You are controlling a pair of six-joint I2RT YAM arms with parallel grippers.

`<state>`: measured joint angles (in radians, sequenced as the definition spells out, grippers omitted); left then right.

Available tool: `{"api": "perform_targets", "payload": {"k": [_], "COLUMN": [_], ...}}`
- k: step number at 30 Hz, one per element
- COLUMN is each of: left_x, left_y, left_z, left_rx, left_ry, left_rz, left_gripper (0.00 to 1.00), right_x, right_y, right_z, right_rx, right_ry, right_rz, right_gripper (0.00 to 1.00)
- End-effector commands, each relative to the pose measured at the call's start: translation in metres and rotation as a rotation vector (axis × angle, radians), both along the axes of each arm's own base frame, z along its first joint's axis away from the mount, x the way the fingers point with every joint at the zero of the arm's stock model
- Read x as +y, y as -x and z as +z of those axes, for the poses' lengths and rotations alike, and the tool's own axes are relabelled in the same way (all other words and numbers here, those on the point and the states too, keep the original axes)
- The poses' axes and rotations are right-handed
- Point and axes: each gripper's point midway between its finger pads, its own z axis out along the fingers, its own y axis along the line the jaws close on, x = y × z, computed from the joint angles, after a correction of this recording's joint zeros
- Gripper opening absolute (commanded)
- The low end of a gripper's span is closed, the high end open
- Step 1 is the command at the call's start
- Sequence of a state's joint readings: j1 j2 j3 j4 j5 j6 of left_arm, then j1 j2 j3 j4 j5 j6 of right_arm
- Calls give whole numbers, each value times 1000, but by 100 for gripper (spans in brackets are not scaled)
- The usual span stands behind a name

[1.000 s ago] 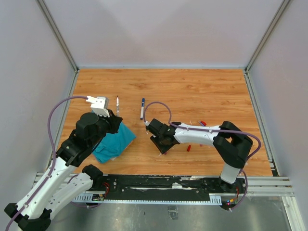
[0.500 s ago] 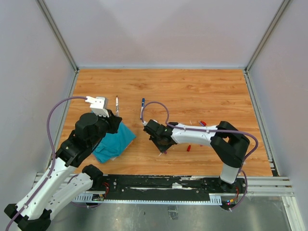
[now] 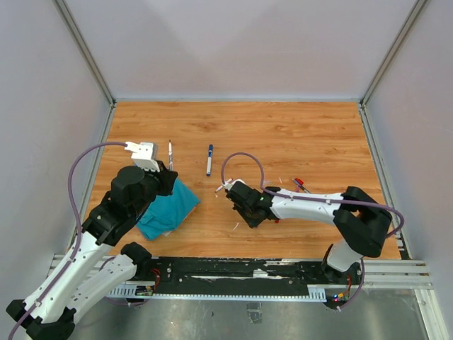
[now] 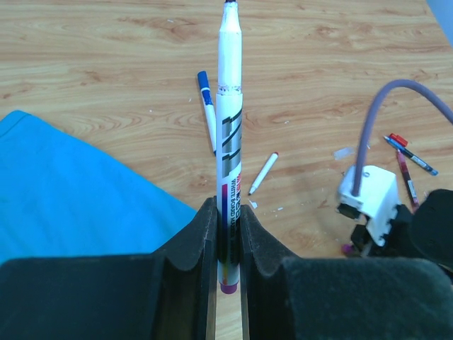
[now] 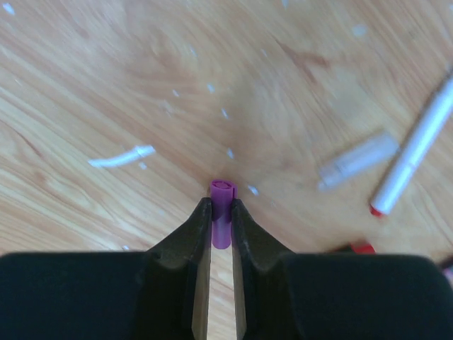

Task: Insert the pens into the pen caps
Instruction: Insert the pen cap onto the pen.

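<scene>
Clamping pen (image 4: 228,127) — left gripper (image 4: 228,212); cap (image 5: 221,190) — right gripper (image 5: 221,207).

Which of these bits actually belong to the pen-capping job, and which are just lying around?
Job: white marker pen; purple cap; blue-ended pen; red-tipped pen.
Lying about: teal cloth; white scraps.

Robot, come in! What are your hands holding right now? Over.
Left gripper shut on pen. Right gripper shut on purple cap. Pen and cap apart, not joined yet.
</scene>
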<state>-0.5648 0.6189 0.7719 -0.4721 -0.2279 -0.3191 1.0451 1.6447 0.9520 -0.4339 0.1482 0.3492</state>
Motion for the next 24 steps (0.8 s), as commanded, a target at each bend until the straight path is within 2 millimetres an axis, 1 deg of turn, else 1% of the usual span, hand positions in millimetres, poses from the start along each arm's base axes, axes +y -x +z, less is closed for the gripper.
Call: {"api": "perform_targets", "payload": {"k": [1, 4, 7, 9, 12, 16, 17, 20, 24], "left_x": [1, -3, -11, -18, -32, -51, -57, -77, -104], "left_y": [-6, -7, -8, -9, -11, -10, -8, -2, 6], "left_z": [5, 4, 2, -1, -10, -23, -27, -29, -35], "left_rx": [-26, -21, -10, -3, 24, 61, 65, 66, 83], "left_ry": [0, 19, 41, 60, 96, 134, 135, 141, 158], "left_rz": [12, 6, -19, -44, -86, -135, -146, -180, -237], "left_gripper": [0, 1, 0, 1, 1, 0, 0, 1, 1], "right_x": [-27, -25, -19, -10, 1, 4, 5, 0, -8], "right_y": [-7, -16, -21, -23, -29, -38, -37, -42, -48], "right_z": [19, 39, 57, 72, 95, 120, 124, 138, 157], "right_rx": [-103, -151, -179, -196, -230, -249, -234, -231, -267], "right_ry": [2, -86, -194, -292, -445, -644, -702, -828, -930], "right_rz": [1, -3, -12, -5, -2, -37, -32, -61, -108], "right_gripper": [1, 1, 1, 1, 1, 1, 1, 1, 1]}}
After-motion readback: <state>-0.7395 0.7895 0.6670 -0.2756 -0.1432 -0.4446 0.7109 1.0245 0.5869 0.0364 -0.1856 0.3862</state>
